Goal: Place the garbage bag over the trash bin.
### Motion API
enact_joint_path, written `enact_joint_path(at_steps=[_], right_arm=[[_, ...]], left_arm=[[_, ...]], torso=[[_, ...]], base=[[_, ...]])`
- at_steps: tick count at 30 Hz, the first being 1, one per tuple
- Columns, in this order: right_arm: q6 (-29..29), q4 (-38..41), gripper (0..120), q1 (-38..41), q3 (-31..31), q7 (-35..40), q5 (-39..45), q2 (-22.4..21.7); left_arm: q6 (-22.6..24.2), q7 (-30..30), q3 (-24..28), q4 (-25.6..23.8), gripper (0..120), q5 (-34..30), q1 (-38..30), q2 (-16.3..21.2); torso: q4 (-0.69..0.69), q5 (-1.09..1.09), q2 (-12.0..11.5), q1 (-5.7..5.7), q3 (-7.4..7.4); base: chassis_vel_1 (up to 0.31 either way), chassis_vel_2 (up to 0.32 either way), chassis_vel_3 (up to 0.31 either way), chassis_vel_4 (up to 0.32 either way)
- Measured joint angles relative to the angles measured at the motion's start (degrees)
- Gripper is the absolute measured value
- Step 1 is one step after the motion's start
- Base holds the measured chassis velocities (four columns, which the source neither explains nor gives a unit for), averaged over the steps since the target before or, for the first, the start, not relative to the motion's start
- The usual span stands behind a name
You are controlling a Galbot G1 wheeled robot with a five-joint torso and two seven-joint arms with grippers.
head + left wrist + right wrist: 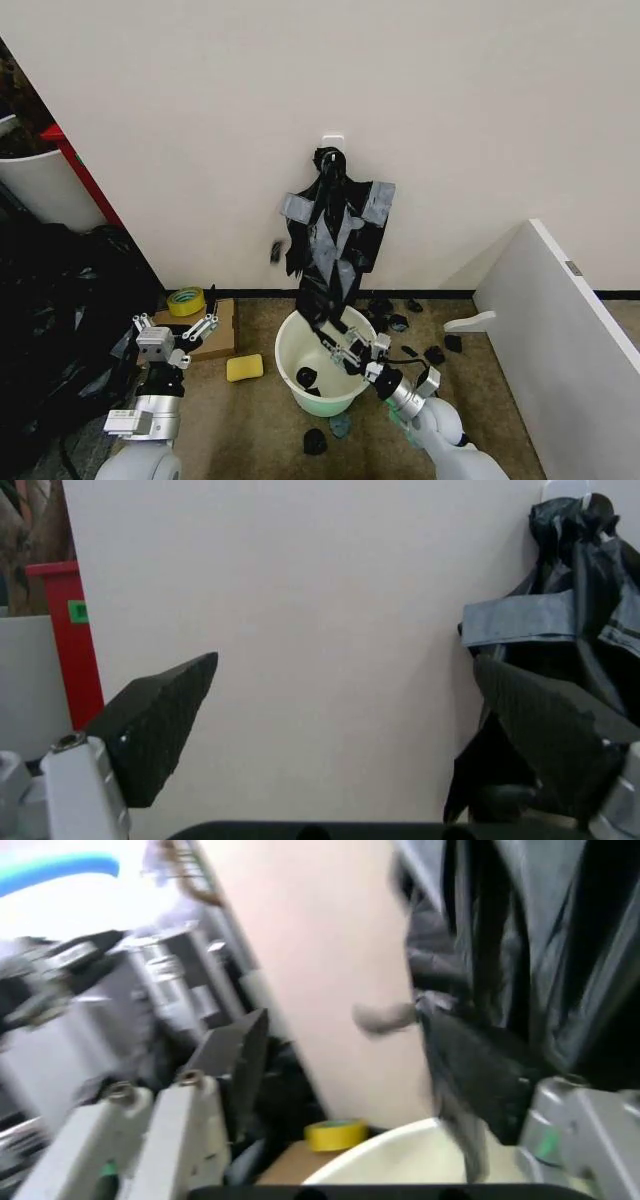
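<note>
The trash bin (300, 350), a round white bucket, stands on the floor by the wall; its rim (400, 1159) shows in the right wrist view. Above it a black bundle with grey tape patches (338, 215) hangs on the wall. From under the bundle the garbage bag (322, 295), a glossy black tail, drops to the bin's far rim. My right gripper (347, 350) is over the bin's right side at the tail's lower end. It is open (350, 1065), and the black plastic (520, 937) hangs against one finger (470, 1065). My left gripper (177, 333) is open (350, 720), held up left of the bin and facing the wall.
A yellow tape roll (186, 300) lies on a cardboard box (218, 335), and a yellow sponge (244, 367) is left of the bin. Black scraps (400, 325) litter the floor. A white board (560, 340) leans at the right. A big heap of black plastic (50, 320) is at the left.
</note>
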Motion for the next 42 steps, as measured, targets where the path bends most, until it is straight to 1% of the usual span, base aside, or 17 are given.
enact_joint_path(at_steps=[3,4,6,7,8,10,11,14,18,26,29,32,34,39,40,41,42], right_arm=[[0.17,4.84,78,-2.5,-0.77,6.71,-0.61,-1.13],[0.17,4.84,78,-2.5,-0.77,6.71,-0.61,-1.13],[0.12,6.82,83,-3.53,-1.02,8.31,-1.06,-1.68],[-0.28,9.52,91,-5.13,-1.44,11.22,-2.75,-2.55],[-1.05,11.31,96,-6.03,-1.7,15.16,-5.18,-2.94],[-2.54,13.32,99,-6.64,-2.12,22.43,-8.64,-3.1],[-2.54,13.32,99,-6.64,-2.12,22.43,-8.64,-3.1],[-4.14,13.73,100,-5.32,-1.82,31.66,-12.12,-2.33],[-3.18,9.79,100,-1.35,1.61,33.47,-20.12,-0.71],[-2.94,8.59,100,2.87,3.62,31.53,-24.66,-0.63],[-2.95,7.73,96,4.13,4.0,30.03,-25.19,-1.18],[-3.09,7.31,83,4.39,3.79,28.42,-25.08,-1.8],[-3.21,7.25,80,4.41,3.6,28.01,-24.93,-1.85],[-3.62,6.11,58,5.62,3.19,27.24,-24.71,-1.23],[-3.63,5.88,54,5.9,3.21,27.26,-24.78,-1.09],[-3.63,5.88,54,5.9,3.21,27.26,-24.78,-1.09],[-3.67,5.8,50,6.04,3.28,27.35,-24.8,-1.01]], left_arm=[[0.0,0.0,0.01,0.56,100,-0.19,-0.43,0.08],[0.0,0.0,0.01,0.56,100,-0.19,-0.43,0.08],[0.01,0.0,0.02,0.74,100,-0.25,-0.61,0.09],[0.01,0.0,0.05,0.95,100,-0.32,-0.84,0.12],[0.01,0.0,0.06,1.08,100,-0.36,-0.97,0.15],[0.02,0.01,0.11,1.25,100,-0.37,-1.13,0.16],[0.02,0.01,0.11,1.25,100,-0.37,-1.13,0.16],[0.04,0.02,0.24,1.32,100,-0.37,-1.31,0.13],[0.08,0.03,0.24,1.31,100,-0.36,-1.35,0.14],[0.1,0.04,-0.12,1.08,100,-0.36,-1.09,0.26],[0.11,0.04,-0.12,0.99,100,-0.3,-0.99,0.1],[0.11,0.04,-0.11,0.86,100,-0.08,-0.85,-0.09],[0.11,0.04,-0.11,0.83,100,-0.02,-0.83,-0.14],[0.11,0.06,-0.1,0.54,100,0.42,-0.41,-0.4],[0.11,0.07,-0.1,0.45,100,0.5,-0.27,-0.43],[0.11,0.07,-0.1,0.45,100,0.5,-0.27,-0.43],[0.1,0.07,-0.1,0.33,100,0.55,-0.06,-0.44]], torso=[[0.0,0.0,0.0,0.0,0.0],[0.0,0.0,0.0,0.0,0.0],[0.0,0.0,0.0,0.0,0.0],[0.0,0.0,0.0,0.0,0.0],[-0.01,0.0,0.0,0.0,0.0],[-0.01,-0.01,0.0,0.0,0.0],[-0.01,-0.01,0.0,0.0,0.0],[-0.01,-0.01,0.0,0.0,0.0],[0.0,0.0,0.0,0.0,0.0],[0.0,0.0,0.0,0.0,0.0],[0.0,0.0,0.0,0.0,0.0],[0.0,0.0,0.0,0.0,0.0],[0.0,0.0,0.0,0.0,0.0],[0.0,0.0,0.0,0.0,0.0],[0.0,0.0,0.0,0.0,0.0],[0.0,0.0,0.0,0.0,0.0],[0.01,0.0,0.0,0.0,0.0]], base=[[0.0,0.0,0.0,0.0],[0.0,0.0,0.0,0.0],[0.0,0.0,0.0,0.0],[0.0,0.0,0.0,0.0],[0.0,0.0,0.0,0.0],[0.0,0.0,0.0,0.0],[0.0,0.0,0.0,0.0],[0.0,0.0,0.0,0.0],[0.0,0.0,0.0,0.0],[0.0,0.0,0.0,0.0],[0.0,0.0,0.0,0.0],[0.0,0.0,0.0,0.0],[0.0,0.0,0.0,0.0],[0.0,0.0,0.0,0.0],[0.0,0.0,0.0,0.0],[0.0,0.0,0.0,0.0],[0.0,0.0,0.0,0.0]])
